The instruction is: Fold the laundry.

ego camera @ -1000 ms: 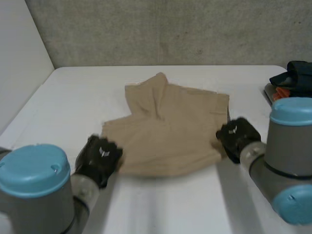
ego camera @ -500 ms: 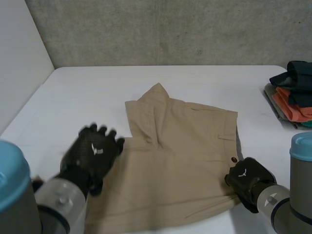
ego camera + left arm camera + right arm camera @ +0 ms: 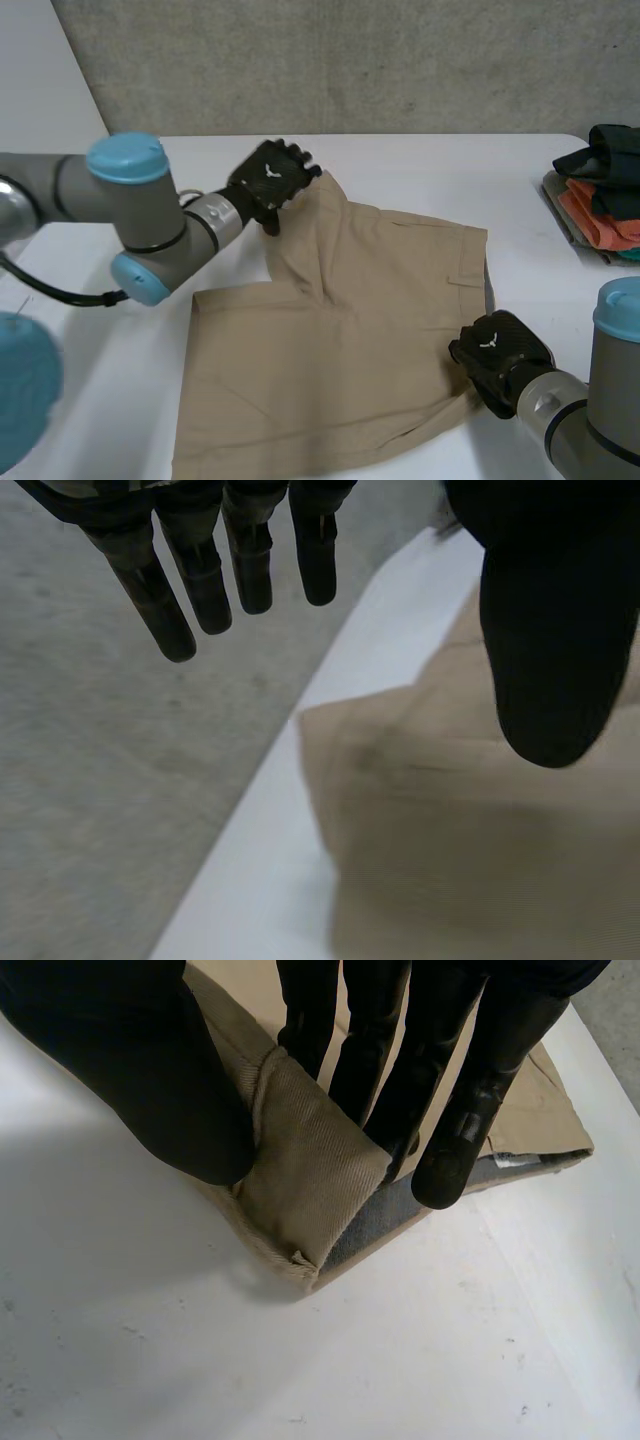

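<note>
Shorts [image 3: 350, 330]: far peak just beside left hand [image 3: 270, 180], fingers straight, empty; right hand [image 3: 495, 352] pinches the near-right corner.

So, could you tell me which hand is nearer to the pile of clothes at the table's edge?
The right. The right hand pinches an edge of the tan shorts, a little short of the pile; the left hand is open at the shorts' far corner, well away.

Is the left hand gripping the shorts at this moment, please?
No, in its wrist view the left hand has its fingers straight and off the shorts, curled round nothing.
</note>
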